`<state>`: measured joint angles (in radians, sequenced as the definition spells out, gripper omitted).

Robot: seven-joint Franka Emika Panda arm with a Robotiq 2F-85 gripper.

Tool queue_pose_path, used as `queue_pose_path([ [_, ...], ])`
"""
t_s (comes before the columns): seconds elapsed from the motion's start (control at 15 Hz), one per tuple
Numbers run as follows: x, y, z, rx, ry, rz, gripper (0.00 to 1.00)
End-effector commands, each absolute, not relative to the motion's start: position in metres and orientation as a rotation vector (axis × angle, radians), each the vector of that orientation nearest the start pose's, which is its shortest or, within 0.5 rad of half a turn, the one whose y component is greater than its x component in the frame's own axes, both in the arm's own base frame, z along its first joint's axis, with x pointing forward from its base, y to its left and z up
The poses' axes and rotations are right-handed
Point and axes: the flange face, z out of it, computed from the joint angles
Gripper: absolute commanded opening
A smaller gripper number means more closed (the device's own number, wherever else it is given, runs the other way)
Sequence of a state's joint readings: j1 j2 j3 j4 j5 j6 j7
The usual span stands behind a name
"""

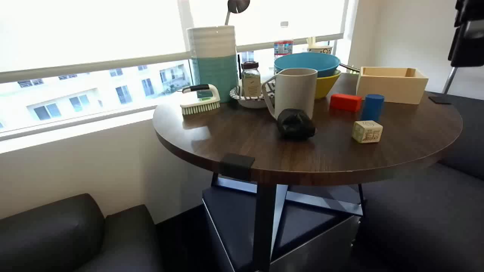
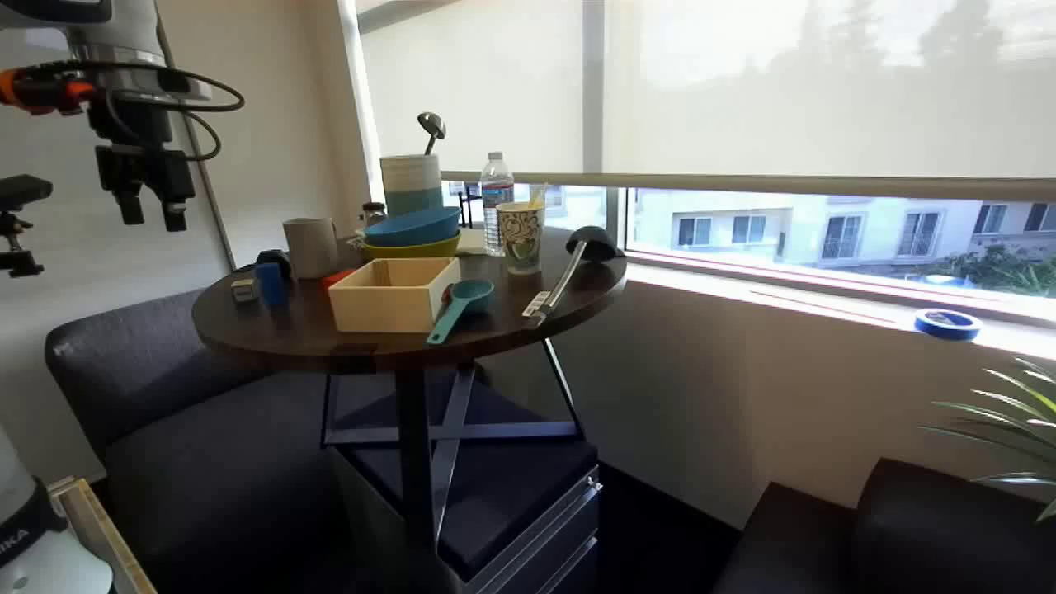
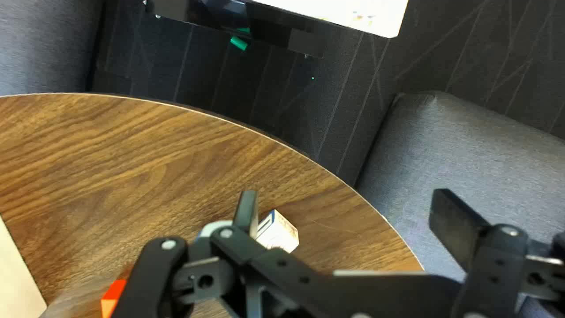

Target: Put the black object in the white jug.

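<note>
The black object point(image 1: 296, 124) is a crumpled dark lump on the round table point(image 1: 204, 139), in front of the white jug point(image 1: 297, 90) in an exterior view. I cannot tell if they touch. The black object point(image 2: 279, 261) is partly hidden behind the blue block in an exterior view, left of the upright white jug point(image 2: 310, 247). My gripper point(image 2: 154, 218) hangs pointing down, well above the table's block side. In the wrist view my gripper point(image 3: 344, 203) is open and empty, above the table's edge. The black object and jug do not show there.
Near the jug are a blue block point(image 1: 373, 107), red block point(image 1: 345, 102), lettered cube point(image 1: 366, 131) and wooden box point(image 1: 389, 88). Behind it stand stacked blue bowl point(image 1: 310, 62), spice jar point(image 1: 250, 81) and teal striped container point(image 1: 213, 75). A paper cup point(image 2: 521, 239) and bottle point(image 2: 496, 198) stand farther off.
</note>
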<state>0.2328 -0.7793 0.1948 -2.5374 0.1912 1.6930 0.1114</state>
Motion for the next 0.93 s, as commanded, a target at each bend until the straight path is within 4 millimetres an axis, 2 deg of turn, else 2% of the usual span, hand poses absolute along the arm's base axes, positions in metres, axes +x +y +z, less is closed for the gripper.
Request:
queue_pose_path([
  [0.0,0.276,0.153,0.508,-3.086,-0.350,0.129,1.00],
  [0.47,0.276,0.153,0.508,-3.086,-0.350,0.129,1.00],
  [0.6,0.299,0.164,0.503,-3.049,-0.521,0.072,1.00],
  [0.87,0.338,0.181,0.486,-3.000,-0.663,-0.071,1.00],
])
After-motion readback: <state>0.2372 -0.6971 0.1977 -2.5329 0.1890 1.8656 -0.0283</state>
